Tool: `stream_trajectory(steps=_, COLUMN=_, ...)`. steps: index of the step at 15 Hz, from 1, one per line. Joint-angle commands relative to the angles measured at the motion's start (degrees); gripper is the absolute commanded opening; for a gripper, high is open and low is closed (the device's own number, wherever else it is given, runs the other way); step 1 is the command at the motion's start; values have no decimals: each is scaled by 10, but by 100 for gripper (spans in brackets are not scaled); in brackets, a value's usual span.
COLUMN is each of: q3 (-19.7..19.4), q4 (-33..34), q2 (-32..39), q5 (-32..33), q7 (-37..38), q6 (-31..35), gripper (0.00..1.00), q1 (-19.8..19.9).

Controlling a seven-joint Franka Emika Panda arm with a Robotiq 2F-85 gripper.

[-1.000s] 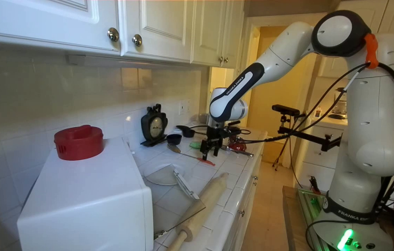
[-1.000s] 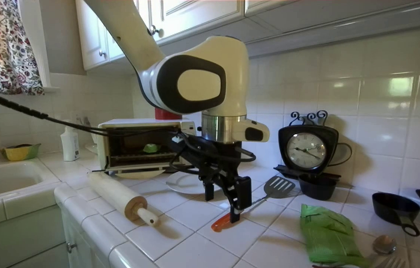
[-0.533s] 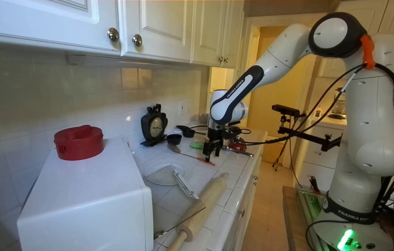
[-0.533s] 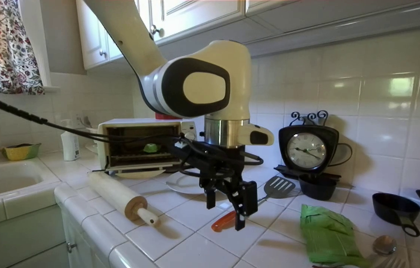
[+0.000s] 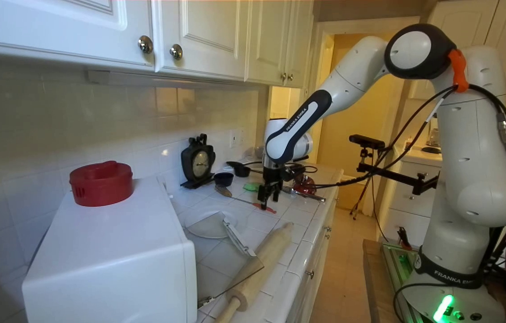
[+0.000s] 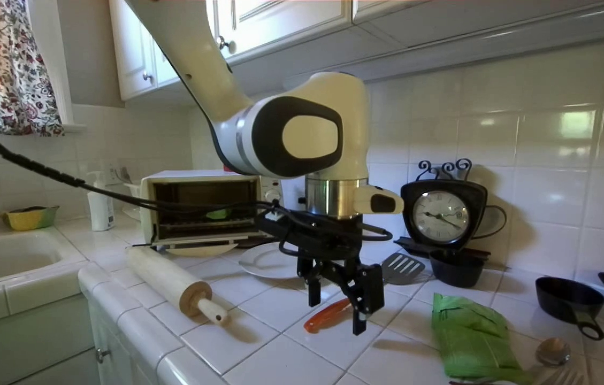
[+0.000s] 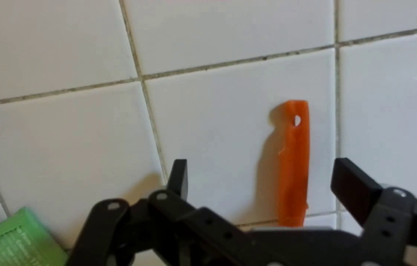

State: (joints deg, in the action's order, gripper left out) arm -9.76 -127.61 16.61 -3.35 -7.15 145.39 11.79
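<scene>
Orange, the spatula handle (image 7: pixel 294 166) lies on the bench (image 7: pixel 212 122) right of centre in the wrist view, long axis up the frame, seen between the spread, empty fingers (image 7: pixel 179 178), nearer the frame-right one.

Reads "FRANKA EMIKA" on arm strip (image 5: pixel 303 117) toward one-thirty and (cut short) base band (image 5: pixel 452 275) toward four o'clock, plus Roman numerals on clock (image 6: pixel 442 216).
</scene>
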Motion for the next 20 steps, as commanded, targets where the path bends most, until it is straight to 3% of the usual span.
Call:
stream_trajectory(steps=1, q3=4, q4=27, q2=15, q5=7, q7=10, q6=1, gripper=100, q1=-2)
stream_trajectory(steps=14, q3=28, q4=34, q2=31, q5=-24, q7=1, q6=-4, gripper=100, q1=5)
stream_trajectory(steps=20, q3=17, q4=26, q2=25, q5=0, q7=13, q6=-5, gripper=100, q1=-4)
